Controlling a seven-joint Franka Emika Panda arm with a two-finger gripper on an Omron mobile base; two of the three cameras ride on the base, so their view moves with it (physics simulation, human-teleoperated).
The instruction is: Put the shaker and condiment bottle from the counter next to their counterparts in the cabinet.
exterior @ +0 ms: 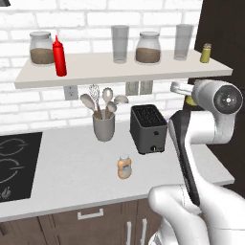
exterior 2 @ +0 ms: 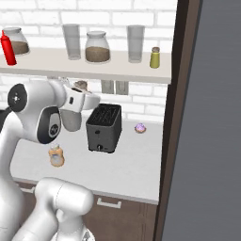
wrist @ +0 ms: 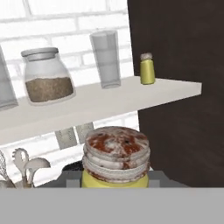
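Fingers closed on the shaker [wrist: 116, 159], below the cabinet [wrist: 87, 107]. Twin shaker [wrist: 147, 69] at one o'clock. Condiment bottle [exterior: 124, 167] on counter [exterior: 72, 167].

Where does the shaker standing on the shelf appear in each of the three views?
Left base view: shelf shaker at the right end of the cabinet shelf, upper right.
Right base view: on the shelf's right end, top centre-right.
Hand view: upper right of centre.
Shared landmark: the tall glass beside it.

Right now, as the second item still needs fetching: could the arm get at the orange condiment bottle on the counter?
Probably not yet: the tool is shut on the shaker. The condiment bottle itself stands apart from the toaster.
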